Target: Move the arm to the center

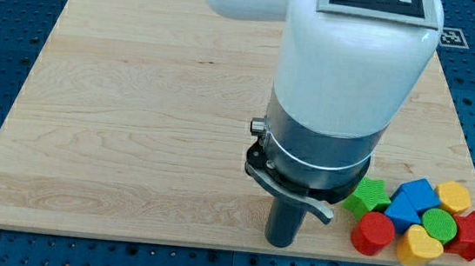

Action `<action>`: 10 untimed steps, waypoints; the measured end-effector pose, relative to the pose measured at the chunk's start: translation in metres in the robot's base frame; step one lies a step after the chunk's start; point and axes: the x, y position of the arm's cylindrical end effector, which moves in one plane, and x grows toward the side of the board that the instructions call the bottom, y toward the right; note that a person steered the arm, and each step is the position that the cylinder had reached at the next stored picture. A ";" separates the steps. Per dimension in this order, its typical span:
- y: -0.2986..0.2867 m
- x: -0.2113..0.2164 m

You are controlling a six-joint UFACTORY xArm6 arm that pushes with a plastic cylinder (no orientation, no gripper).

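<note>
My tip (280, 242), a bare rod without jaws, sits at lower centre beside the red cylinder block (372, 233); slide up-left across the wooden board (136, 97), away from the blocks.

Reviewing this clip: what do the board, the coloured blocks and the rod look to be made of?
Board: pale wood, probably plywood or laminate, matte, with visible grain lines. Blocks, such as the red cylinder and blue block: smooth, uniformly coloured, likely painted wood or plastic; I can't tell which. Rod ending in my tip: dark, slightly glossy, possibly plastic or metal.
</note>
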 end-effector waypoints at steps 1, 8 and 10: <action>0.000 -0.001; -0.031 -0.005; -0.064 -0.070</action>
